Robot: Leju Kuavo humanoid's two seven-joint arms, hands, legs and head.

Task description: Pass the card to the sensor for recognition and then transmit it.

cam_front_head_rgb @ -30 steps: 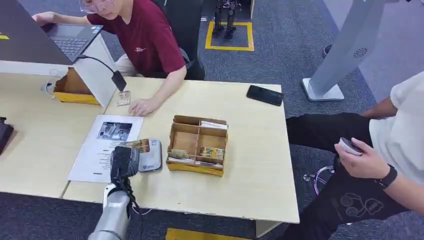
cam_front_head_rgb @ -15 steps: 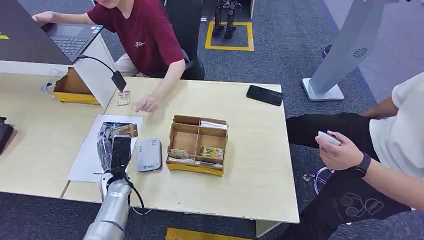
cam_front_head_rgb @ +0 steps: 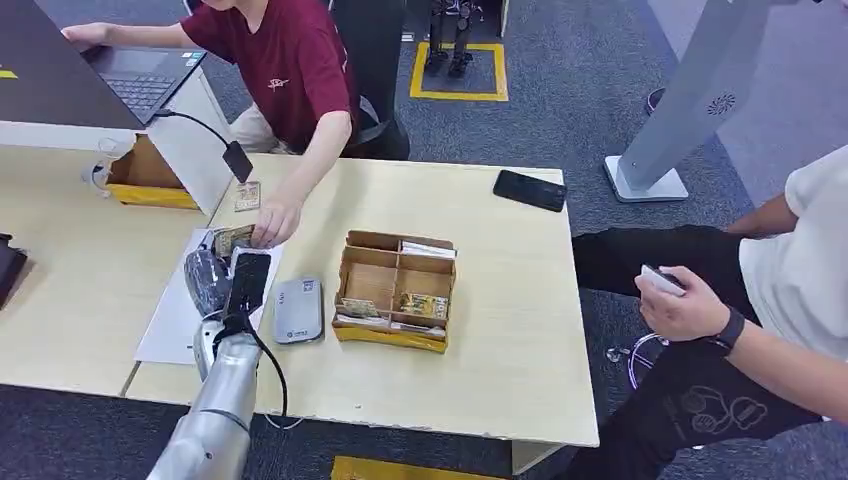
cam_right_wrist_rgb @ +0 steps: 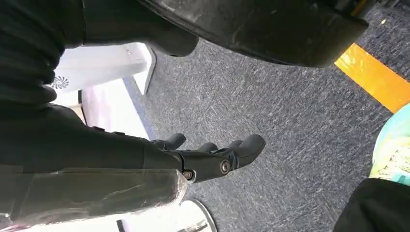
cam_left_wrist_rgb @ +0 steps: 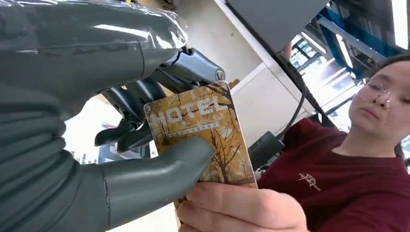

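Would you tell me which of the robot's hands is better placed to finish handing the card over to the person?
Left. The left hand pinches the card, and the person's hand already grips its far end. The right hand hangs above the floor, holding nothing.

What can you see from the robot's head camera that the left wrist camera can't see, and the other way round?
Head view alone: the whole table, the cardboard box, the grey card reader, a black phone and a second person seated at the right.

Left wrist view alone: the word MOTEL and a tree picture on the card, seen close up.

Both: the left hand holding the card, and the person's hand in the red shirt touching it.
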